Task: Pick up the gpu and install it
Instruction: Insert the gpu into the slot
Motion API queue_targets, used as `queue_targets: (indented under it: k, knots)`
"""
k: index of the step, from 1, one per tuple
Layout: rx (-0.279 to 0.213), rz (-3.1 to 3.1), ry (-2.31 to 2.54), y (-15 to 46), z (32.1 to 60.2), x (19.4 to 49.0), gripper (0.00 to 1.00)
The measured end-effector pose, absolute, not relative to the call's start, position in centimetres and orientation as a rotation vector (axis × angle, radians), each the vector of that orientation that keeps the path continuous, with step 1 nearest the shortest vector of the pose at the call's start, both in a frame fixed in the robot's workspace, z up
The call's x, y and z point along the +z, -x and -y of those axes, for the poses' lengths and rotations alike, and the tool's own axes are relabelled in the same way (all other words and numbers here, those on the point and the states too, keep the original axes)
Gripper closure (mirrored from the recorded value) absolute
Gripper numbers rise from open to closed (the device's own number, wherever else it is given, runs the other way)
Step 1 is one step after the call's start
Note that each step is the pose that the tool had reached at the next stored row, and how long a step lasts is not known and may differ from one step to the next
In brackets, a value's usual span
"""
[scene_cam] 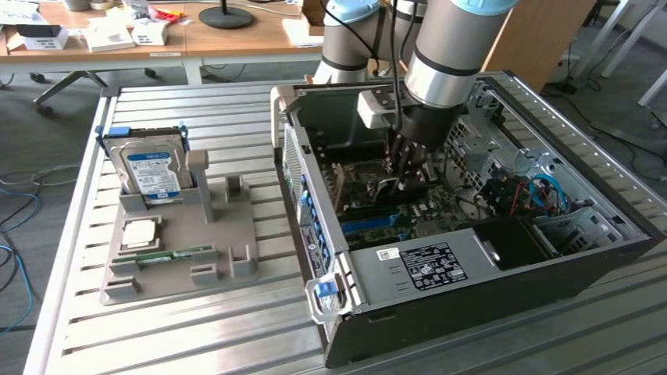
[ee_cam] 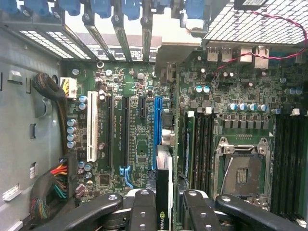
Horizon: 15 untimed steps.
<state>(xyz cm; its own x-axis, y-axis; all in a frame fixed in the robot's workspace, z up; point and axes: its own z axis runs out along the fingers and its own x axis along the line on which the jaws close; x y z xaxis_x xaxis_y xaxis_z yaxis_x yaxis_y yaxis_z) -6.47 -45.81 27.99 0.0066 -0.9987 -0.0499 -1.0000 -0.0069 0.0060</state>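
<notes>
**Desk:** One relation is all I need from you: how does the card lie against its slot?

**Me:** I have the gripper (ee_cam: 168, 209) clenched on the gpu (ee_cam: 163, 185), a thin, dark, flat card that I see edge-on between the black fingers (ee_cam: 143, 209). It hangs straight under the wrist, over the green motherboard (ee_cam: 139, 159). Its long axis runs the same way as the long blue plastic slot (ee_cam: 157, 125). The card's edge overlaps the slot's nearer end, and the rest of the slot runs on beyond it. I judge the card to be a shade to one side of the slot's line rather than dead on it.

**Desk:** Is it seated?

**Me:** I cannot tell. Looking down the card, I get no read on how high it stands above the slot.

**Desk:** And the arm?

**Me:** On the exterior view, the silver and grey arm (scene_cam: 443, 62) comes down almost upright from the far side. It enters the open black computer case (scene_cam: 469, 312), which lies on the slatted metal desk (scene_cam: 156, 336). The wrist points straight down. The gripper (scene_cam: 404, 173) is inside the case, over the middle of the board, towards the far wall.
</notes>
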Motion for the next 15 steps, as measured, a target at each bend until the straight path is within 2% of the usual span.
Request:
queue_targets:
  k: [15]
  knots:
    - [0.062,-2.192,2.207,6.73,46.19,27.99,0.74]
